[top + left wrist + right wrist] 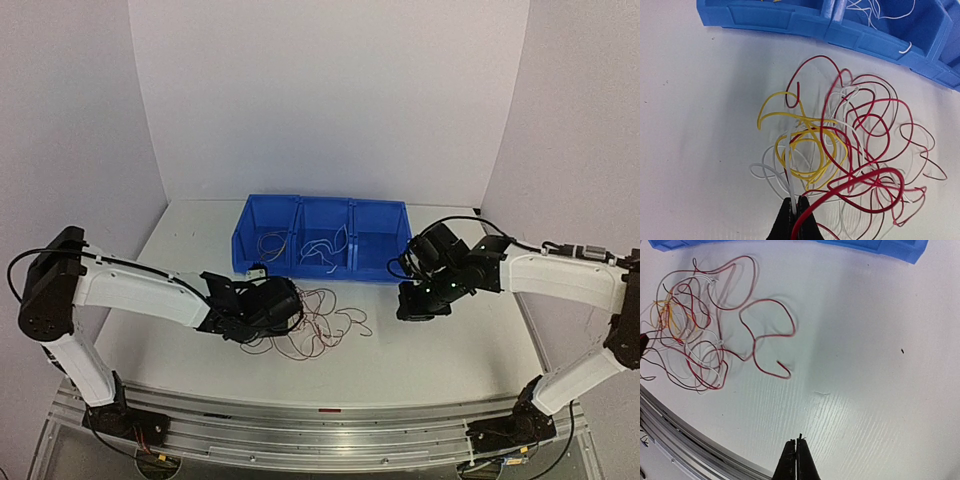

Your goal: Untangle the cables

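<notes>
A tangle of thin red, white and yellow cables lies on the white table in front of the blue bin; it also shows as a loose heap of cables from above and as spread cables at the upper left of the right wrist view. My left gripper sits at the near edge of the tangle, shut on a white cable that runs up between its tips; a thick red loop crosses over its right finger. My right gripper is shut and empty, over bare table right of the tangle.
A blue three-compartment bin stands behind the tangle; white wires lie in its middle compartment and a thin wire in its left one. A metal rail runs along the table's near edge.
</notes>
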Action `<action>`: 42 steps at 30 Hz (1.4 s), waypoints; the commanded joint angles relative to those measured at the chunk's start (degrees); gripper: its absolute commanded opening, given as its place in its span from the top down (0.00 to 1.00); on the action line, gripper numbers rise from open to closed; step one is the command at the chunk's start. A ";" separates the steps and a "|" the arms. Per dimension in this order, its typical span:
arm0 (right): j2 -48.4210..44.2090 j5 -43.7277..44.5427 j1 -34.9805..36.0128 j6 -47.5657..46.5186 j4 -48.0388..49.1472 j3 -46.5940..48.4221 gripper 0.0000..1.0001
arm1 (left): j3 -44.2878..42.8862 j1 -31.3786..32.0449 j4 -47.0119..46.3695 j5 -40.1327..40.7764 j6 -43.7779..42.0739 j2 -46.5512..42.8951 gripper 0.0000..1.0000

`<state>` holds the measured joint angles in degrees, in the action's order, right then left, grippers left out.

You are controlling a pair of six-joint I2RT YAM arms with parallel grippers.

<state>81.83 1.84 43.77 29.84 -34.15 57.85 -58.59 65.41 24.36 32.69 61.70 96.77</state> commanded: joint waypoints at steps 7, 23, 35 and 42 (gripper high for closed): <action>5.72 -17.13 0.97 -9.29 6.64 3.98 0.88 | 5.03 -0.11 -8.18 -5.94 -10.18 -10.14 1.00; 25.18 -19.66 5.95 -32.00 17.10 17.23 0.67 | 4.49 0.07 -10.06 -12.16 -11.55 -11.10 1.00; 32.54 -18.01 5.94 -33.76 17.40 21.34 0.64 | 4.39 0.07 -10.62 -14.33 -12.79 -11.65 1.00; 33.52 -9.16 5.94 -37.64 18.04 21.42 0.64 | 5.01 0.05 -9.98 -15.73 -13.50 -12.66 1.00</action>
<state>114.52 -12.56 49.45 -4.53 -17.16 77.36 -53.54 65.36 15.93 17.95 49.32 86.79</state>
